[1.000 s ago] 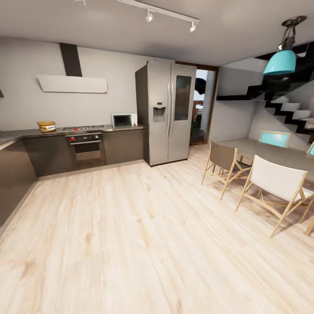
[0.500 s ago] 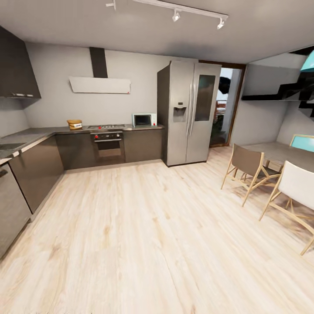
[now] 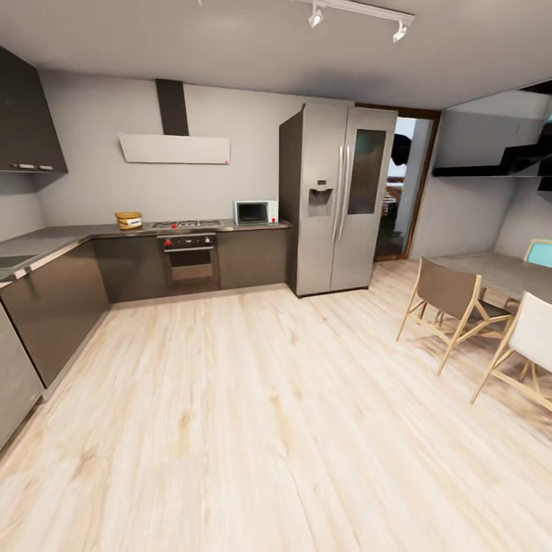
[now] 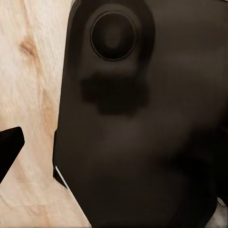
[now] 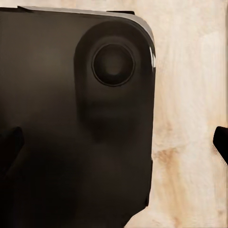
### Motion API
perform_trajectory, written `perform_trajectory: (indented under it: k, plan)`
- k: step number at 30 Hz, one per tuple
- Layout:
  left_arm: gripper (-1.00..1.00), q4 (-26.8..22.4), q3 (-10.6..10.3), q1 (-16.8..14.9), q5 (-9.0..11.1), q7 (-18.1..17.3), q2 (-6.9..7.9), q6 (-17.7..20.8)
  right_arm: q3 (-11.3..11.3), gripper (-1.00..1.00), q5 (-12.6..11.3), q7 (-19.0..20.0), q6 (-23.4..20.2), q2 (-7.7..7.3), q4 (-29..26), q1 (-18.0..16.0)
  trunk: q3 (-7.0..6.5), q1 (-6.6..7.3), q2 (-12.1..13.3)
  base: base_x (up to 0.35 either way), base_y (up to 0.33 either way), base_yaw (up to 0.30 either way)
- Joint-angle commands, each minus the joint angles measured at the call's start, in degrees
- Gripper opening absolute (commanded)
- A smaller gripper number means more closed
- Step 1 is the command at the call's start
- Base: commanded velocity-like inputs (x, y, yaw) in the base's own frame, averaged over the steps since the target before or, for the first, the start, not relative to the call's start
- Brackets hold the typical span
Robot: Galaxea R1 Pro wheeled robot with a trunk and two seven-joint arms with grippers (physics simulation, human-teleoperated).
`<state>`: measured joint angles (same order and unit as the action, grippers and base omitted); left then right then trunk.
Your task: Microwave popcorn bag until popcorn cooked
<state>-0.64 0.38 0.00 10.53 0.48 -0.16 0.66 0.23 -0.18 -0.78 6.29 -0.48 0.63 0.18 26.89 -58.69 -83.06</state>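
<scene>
Far across the room, the tan popcorn bag (image 3: 129,220) stands on the grey countertop (image 3: 96,229), left of the gas hob. The pale mint microwave (image 3: 255,211) sits on the same countertop at its right end, beside the fridge, with its door closed. In the left wrist view my left gripper (image 4: 114,147) hangs over the wooden floor and a dark part of my body, one fingertip (image 4: 9,147) at the picture's edge. My right gripper (image 5: 114,142) hangs likewise, its fingertips (image 5: 221,142) wide apart and nothing between them.
A steel fridge (image 3: 337,199) stands right of the counter. Dark cabinets (image 3: 46,307) run along the left wall. A dining table (image 3: 498,270) with chairs (image 3: 452,303) is at the right. Wooden floor (image 3: 253,399) stretches between me and the kitchen.
The whole head view has swung left and moved a little closer to the kitchen; the chairs slid toward the right edge. Nothing in the room has moved.
</scene>
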Motion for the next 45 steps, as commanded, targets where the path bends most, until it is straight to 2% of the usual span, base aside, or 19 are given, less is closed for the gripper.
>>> perform_trajectory:
  k: [1, 7, 13, 17, 45]
  plan:
    - [1.0, -0.06, 0.03, 0.0, 0.4, 0.05, -0.01, 0.32, 0.03, 1.0, -0.01, -0.09, 0.29, 0.02, 0.07, -0.01, 0.04, -0.03, -0.02, 0.325, 0.0, 0.0]
    - [1.0, -0.06, 0.13, 0.0, 0.37, 0.06, 0.02, 0.36, 0.03, 1.0, 0.01, -0.1, 0.39, 0.04, 0.07, -0.04, 0.04, -0.03, -0.02, 0.325, 0.0, 0.0]
    - [1.0, -0.07, 0.09, 0.0, 0.28, -0.53, 0.39, -3.17, -0.06, 1.0, -0.11, -0.1, 0.55, -0.43, 0.07, -0.06, 0.04, -0.03, -0.02, 0.325, 0.0, 0.0]
    - [1.0, -0.06, 0.07, 0.0, 0.3, -0.56, 0.34, -3.74, -0.06, 1.0, -0.1, -0.1, 0.6, -0.48, 0.07, -0.05, 0.04, -0.03, -0.02, 0.325, 0.0, 0.0]
    - [1.0, -0.06, -0.03, 0.0, 0.19, 0.05, -0.01, -3.15, -0.1, 1.0, 0.06, -0.03, 0.65, -0.33, 0.07, -0.05, 0.04, -0.03, -0.02, 0.325, 0.0, 0.0]
